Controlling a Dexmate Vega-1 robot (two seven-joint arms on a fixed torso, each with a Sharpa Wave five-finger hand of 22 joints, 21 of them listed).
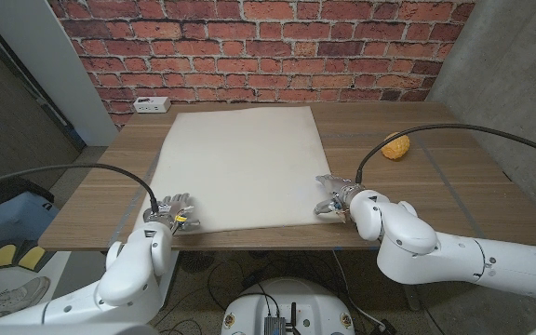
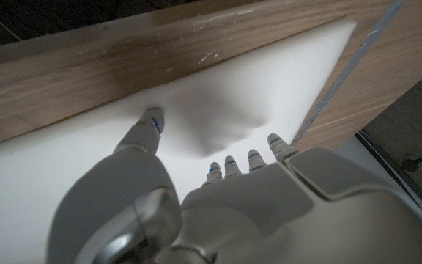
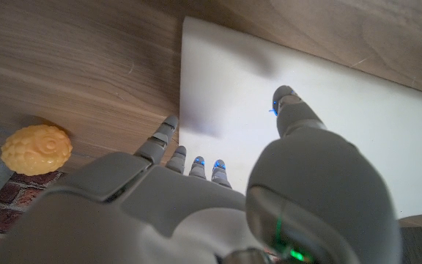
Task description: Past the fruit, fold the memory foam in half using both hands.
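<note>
While both hands' contact unclear at near corners, memory foam (image 1: 238,167) lies flat, long axis toward wall.

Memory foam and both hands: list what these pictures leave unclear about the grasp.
- Left hand: in its wrist view, open fingertips show past its own palm, but whether they touch the memory foam is unclear.
- Right hand: same; its open fingertips show at the sheet's corner.
- Head view: both hands are too small to show any contact.
- Foam underside: hidden throughout.
</note>
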